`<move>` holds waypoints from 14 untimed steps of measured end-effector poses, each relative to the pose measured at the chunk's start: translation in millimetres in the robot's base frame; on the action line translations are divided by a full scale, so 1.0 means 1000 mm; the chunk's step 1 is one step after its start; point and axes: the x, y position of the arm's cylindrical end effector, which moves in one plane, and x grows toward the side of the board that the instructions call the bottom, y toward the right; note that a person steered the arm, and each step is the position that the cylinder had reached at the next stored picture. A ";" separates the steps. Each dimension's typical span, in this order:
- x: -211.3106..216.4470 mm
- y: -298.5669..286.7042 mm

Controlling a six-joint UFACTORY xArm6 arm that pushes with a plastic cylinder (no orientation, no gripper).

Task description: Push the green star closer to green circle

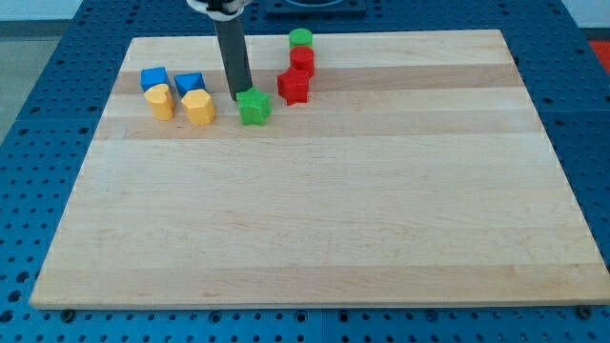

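Rod ends in my tip; no claw is fitted, so nothing opens, closes or is held. My tip sits at the upper-left edge of the green star, apparently touching it. Green star lies on the worktop near the view's top. Green circle lies up and to the view's right, with 2 red blocks between. Judgement: my tip is on the wrong side for a push toward the circle. No readable writing or labels.
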 end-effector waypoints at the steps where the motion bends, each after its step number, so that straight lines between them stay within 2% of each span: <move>1: 0.007 -0.015; 2: 0.014 -0.009; 3: 0.022 0.042; 5: 0.032 -0.020; 7: 0.069 0.041; 9: 0.068 0.039; 10: 0.046 0.043; 14: 0.030 0.028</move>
